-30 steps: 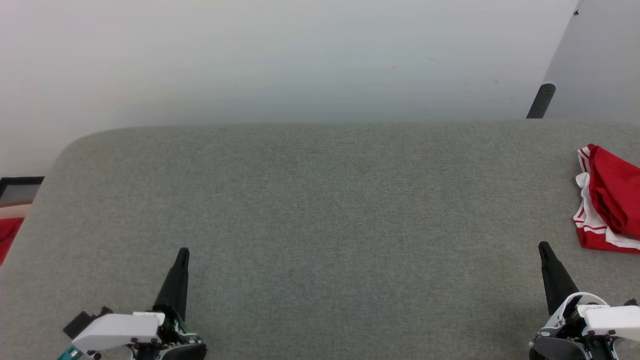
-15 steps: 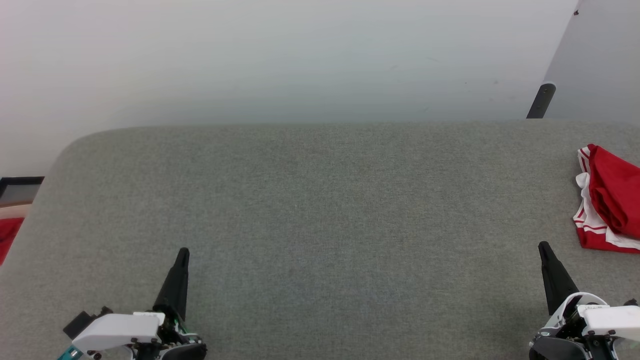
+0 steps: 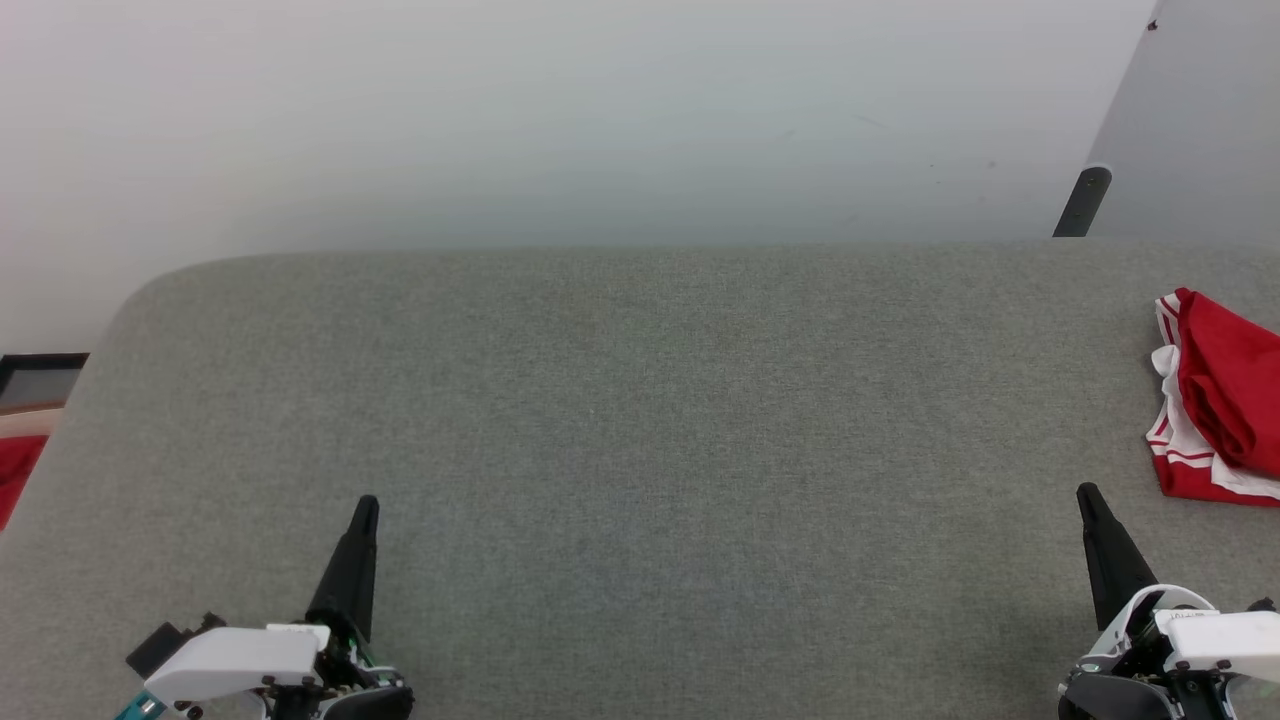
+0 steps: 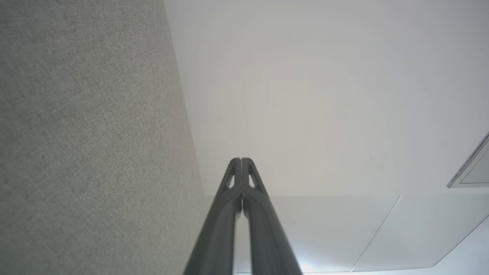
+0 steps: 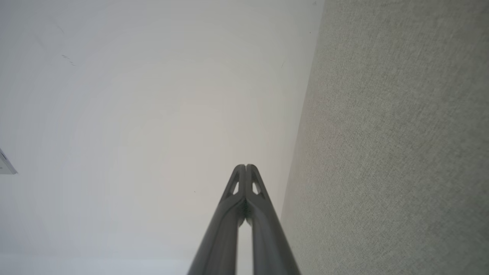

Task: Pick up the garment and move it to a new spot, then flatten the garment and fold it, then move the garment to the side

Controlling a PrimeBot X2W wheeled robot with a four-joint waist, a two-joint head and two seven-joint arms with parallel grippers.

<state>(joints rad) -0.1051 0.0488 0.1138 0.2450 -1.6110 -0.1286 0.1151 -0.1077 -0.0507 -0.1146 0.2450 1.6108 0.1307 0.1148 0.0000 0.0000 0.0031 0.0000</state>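
Head view: the garment (image 3: 1215, 400) lies bunched at the far right edge of the grey bench (image 3: 620, 420), partly cut off by the frame, its long axis running near to far. It sits just beyond and to the right of the right hand (image 3: 1088, 497), whose fingers are pressed together and empty. The left hand (image 3: 367, 508), likewise closed on nothing, is well apart from it on the left. The right arm looks the nearer one for a pickup. Between the hands and out to the far edge the bench offers open room; a red cloth (image 3: 15, 470) shows off its left edge.
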